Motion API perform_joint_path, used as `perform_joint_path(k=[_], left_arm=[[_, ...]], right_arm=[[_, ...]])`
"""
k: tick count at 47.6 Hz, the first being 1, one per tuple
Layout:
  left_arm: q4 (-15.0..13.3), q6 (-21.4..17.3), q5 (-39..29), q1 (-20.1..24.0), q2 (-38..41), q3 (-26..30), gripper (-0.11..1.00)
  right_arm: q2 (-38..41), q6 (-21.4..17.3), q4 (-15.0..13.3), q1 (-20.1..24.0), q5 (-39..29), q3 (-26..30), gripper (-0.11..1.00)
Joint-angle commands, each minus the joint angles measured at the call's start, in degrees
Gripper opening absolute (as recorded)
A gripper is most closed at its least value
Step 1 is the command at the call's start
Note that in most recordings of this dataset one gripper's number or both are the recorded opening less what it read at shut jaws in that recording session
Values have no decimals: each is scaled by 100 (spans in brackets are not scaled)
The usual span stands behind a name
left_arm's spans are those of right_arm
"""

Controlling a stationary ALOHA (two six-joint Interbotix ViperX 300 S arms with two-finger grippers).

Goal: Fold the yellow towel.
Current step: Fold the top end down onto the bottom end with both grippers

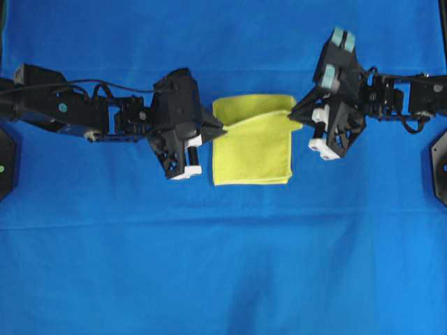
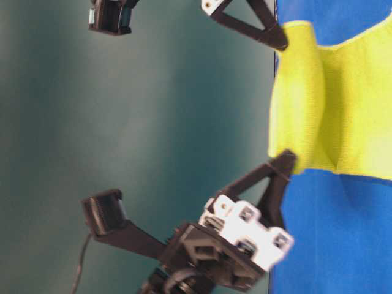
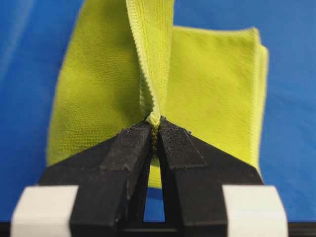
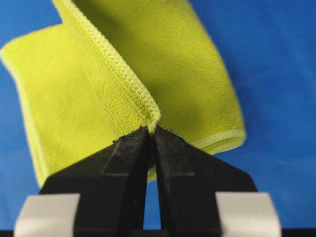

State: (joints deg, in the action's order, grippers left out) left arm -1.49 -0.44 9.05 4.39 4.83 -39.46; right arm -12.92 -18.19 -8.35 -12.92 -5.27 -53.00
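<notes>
The yellow towel (image 1: 253,150) lies on the blue cloth mid-table, partly folded, its far flap lifted and stretched between both grippers. My left gripper (image 1: 222,130) is shut on the towel's hem at the left edge; the left wrist view has the pinched hem (image 3: 154,121) rising from the closed tips (image 3: 154,129). My right gripper (image 1: 296,109) is shut on the opposite corner; in the right wrist view the stitched hem (image 4: 123,69) runs into the closed tips (image 4: 152,131). The table-level view shows the towel (image 2: 343,110) held by both tips, the left gripper (image 2: 285,160) and the right gripper (image 2: 278,40).
A large blue cloth (image 1: 223,265) covers the whole table. Black arm bases sit at the left edge (image 1: 5,164) and the right edge (image 1: 440,164). Both arms reach in from the sides toward the middle.
</notes>
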Motion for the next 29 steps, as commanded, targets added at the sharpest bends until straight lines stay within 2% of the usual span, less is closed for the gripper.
perform_joint_path(k=[1, 12, 29], left_arm=[[-9, 53, 79, -114, 62, -9, 3], [-9, 97, 413, -352, 519, 9, 3], [-18, 141, 457, -360, 563, 114, 3]], right_arm=[[105, 9, 35, 79, 105, 0, 5], [545, 9, 97, 141, 352, 0, 5], [642, 9, 211, 369, 519, 26, 5]])
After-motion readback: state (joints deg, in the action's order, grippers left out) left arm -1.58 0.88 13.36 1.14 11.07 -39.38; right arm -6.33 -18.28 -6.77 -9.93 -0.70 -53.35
